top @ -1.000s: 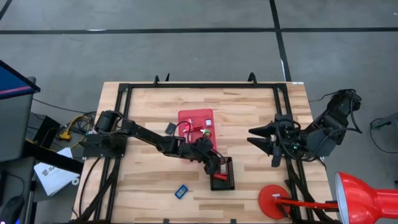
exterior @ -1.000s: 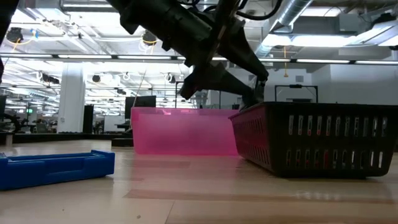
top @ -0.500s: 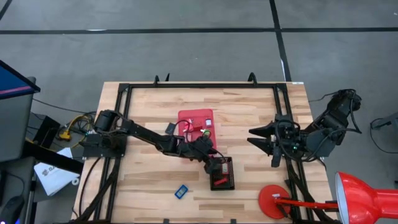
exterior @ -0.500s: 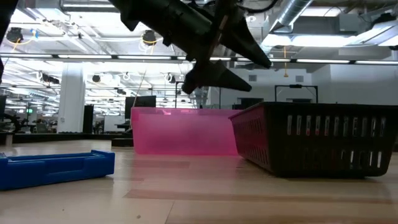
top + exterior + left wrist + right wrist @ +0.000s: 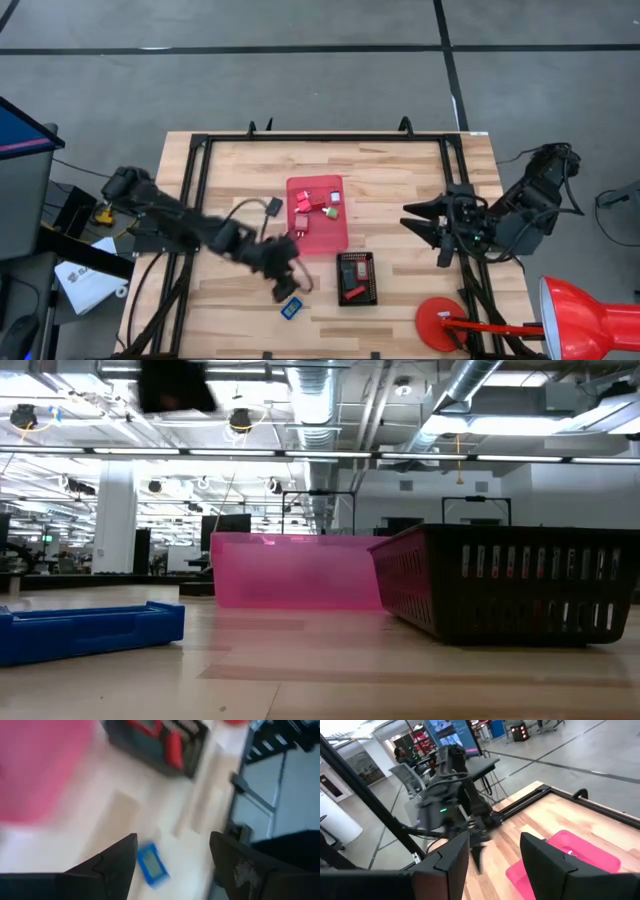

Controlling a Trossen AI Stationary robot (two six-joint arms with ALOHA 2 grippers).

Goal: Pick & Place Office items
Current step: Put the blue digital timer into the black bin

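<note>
The office items are small blocks. Several red ones, a green one and a white one lie in the pink tray (image 5: 317,213). Red ones lie in the black grid tray (image 5: 356,278). A black one (image 5: 273,206) lies on the wood left of the pink tray. A blue one (image 5: 291,308) lies flat near the table's front edge. My left gripper (image 5: 290,289) is moving, open, well above the blue item (image 5: 152,865) and holds nothing. My right gripper (image 5: 408,220) waits open at the table's right side, raised, with nothing between its fingers (image 5: 445,865).
A black frame (image 5: 320,137) runs along the table's far, left and right edges. A red lamp with a round base (image 5: 440,325) stands at the near right corner. Bare wood lies around the blue item (image 5: 90,630) and between the two trays (image 5: 295,570).
My left gripper has opened over the black tray. It has then risen and swung toward the table's near left and is still moving above the blue item. It has left the low view almost wholly. The right arm has kept still.
</note>
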